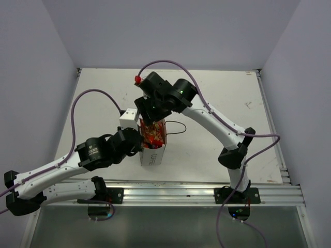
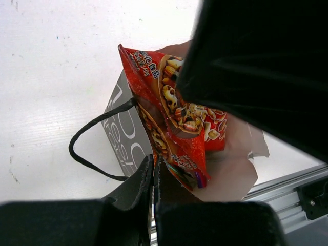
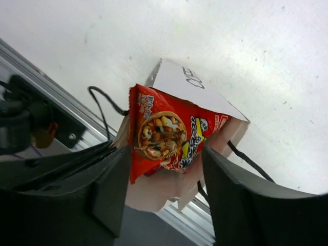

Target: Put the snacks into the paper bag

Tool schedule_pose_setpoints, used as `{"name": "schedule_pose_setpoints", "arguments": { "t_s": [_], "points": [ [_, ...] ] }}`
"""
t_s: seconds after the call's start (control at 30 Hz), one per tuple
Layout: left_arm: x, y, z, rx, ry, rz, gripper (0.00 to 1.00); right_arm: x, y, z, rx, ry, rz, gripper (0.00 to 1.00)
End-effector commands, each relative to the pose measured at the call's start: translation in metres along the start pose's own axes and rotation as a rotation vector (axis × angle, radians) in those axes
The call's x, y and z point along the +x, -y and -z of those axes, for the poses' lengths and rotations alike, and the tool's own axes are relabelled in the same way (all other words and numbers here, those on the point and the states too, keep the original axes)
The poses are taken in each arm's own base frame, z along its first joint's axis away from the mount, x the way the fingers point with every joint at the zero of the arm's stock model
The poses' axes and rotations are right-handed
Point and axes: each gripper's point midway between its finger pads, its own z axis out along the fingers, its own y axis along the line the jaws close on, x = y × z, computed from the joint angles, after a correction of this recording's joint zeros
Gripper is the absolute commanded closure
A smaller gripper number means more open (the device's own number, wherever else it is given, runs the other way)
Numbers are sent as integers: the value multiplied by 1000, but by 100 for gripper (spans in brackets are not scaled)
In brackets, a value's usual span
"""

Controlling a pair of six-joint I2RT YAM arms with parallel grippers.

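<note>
Paper bag [image 1: 151,155] stands upright on the white table [image 1: 222,98], mid-front, between the two arms. Red-orange snack packet [image 1: 153,133] sits in the bag mouth, its top half sticking out. Left gripper [image 2: 154,177] is pinched tight on the bag's near rim. Right gripper [image 3: 165,152] hangs just above the packet, jaws well apart, gripping nothing.

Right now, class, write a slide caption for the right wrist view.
Red-orange snack packet poking out of the white paper bag, the open right gripper straddling it.
</note>
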Motion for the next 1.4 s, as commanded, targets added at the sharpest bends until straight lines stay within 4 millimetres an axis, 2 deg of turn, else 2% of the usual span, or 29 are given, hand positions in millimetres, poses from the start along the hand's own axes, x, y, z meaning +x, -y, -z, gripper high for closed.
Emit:
{"name": "schedule_pose_setpoints", "arguments": {
  "t_s": [0.0, 0.07, 0.1, 0.23, 0.27, 0.3, 0.33, 0.37, 0.4, 0.43, 0.47, 0.5, 0.57, 0.6, 0.63, 0.67, 0.73, 0.77, 0.83, 0.87, 0.97, 1.07, 1.1, 1.27, 1.37],
  "points": [
    [-8, 3, -2, 13, 45, 8, 100, 4, 24, 86, 42, 95, -29, 36],
    [-6, 2, -4, 7, 44, 1, 100, 4, 32, 97, 74, 128, -43, 34],
    [-6, 0, -4, -2, 48, -5, 100, 3, 40, 109, 94, 160, -52, 33],
    [1, -11, -7, -48, 38, -36, 100, 3, 94, 111, 294, 209, -109, 25],
    [3, -15, -8, -65, 37, -47, 100, 16, 110, 92, 346, 147, -102, 23],
    [5, -18, -9, -75, 33, -53, 100, 8, 121, 83, 361, 184, -128, 23],
    [11, -21, -11, -88, 20, -67, 100, 25, 157, 68, 425, 135, -179, 23],
    [11, -22, -11, -90, 18, -64, 100, 27, 172, 59, 439, 132, -198, 22],
    [12, -22, -11, -90, 16, -64, 100, 16, 202, 53, 463, 189, -273, 21],
    [12, -22, -11, -87, 17, -62, 100, 30, 217, 36, 479, 152, -298, 21],
    [11, -21, -10, -83, 20, -56, 100, 30, 226, 27, 472, 153, -315, 21],
    [9, -20, -9, -78, 25, -49, 100, 22, 245, 21, 489, 194, -351, 20],
    [6, -20, -7, -75, 33, -45, 100, 25, 263, -4, 507, 154, -350, 20],
    [6, -20, -7, -74, 34, -43, 100, 22, 276, -11, 526, 157, -362, 20],
    [6, -19, -7, -73, 33, -44, 100, 19, 283, -18, 535, 151, -364, 20],
    [4, -18, -6, -68, 33, -39, 100, 22, 291, -36, 544, 111, -353, 20],
    [4, -18, -6, -72, 29, -39, 100, 17, 308, -49, 563, 106, -365, 20],
    [4, -17, -6, -70, 27, -37, 100, 22, 316, -66, 570, 67, -367, 21],
    [3, -16, -5, -70, 25, -33, 100, 21, 331, -74, 593, 61, -381, 23],
    [1, -15, -4, -66, 27, -29, 100, 26, 339, -89, 601, 36, -386, 25],
    [1, -16, -2, -68, 25, -23, 100, 41, 362, -107, 628, -20, -418, 30],
    [-1, -18, 0, -73, 29, -20, 100, 53, 375, -118, 660, -61, -417, 33],
    [-2, -19, 1, -79, 29, -22, 100, 62, 378, -127, 661, -91, -408, 33],
    [-6, -21, 4, -82, 37, -23, 100, 85, 398, -147, 669, -158, -436, 36],
    [-5, -20, 3, -83, 33, -27, 100, 98, 402, -157, 646, -198, -453, 43]
  ]
}}
